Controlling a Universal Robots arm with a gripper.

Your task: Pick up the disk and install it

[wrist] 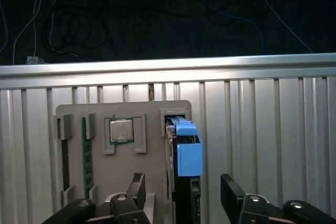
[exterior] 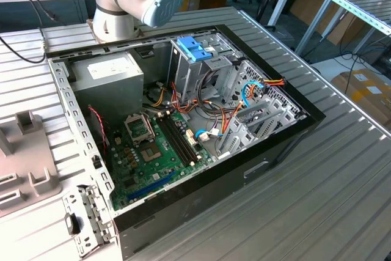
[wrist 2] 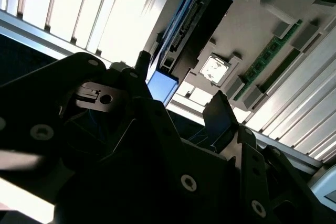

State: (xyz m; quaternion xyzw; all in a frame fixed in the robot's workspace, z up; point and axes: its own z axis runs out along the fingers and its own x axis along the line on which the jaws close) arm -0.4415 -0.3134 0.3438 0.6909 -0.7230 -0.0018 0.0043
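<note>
Pick-up step, I'd judge: the gripper [wrist: 182, 186] hovers, jaws spread wide, over the disk [wrist: 188, 153] standing in its grey holder [wrist: 149, 113]; gripping calls for square alignment.

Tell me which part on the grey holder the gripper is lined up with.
The disk, blue-railed and on edge, shows between the open gripper's fingers; the square chip and green memory stick sit off to one side.

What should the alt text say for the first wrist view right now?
The open gripper straddles the disk, one finger on each side, neither touching it. The disk stands on edge in a slot of a grey holder on the ribbed metal table; the holder also carries a processor chip and memory sticks.
</note>
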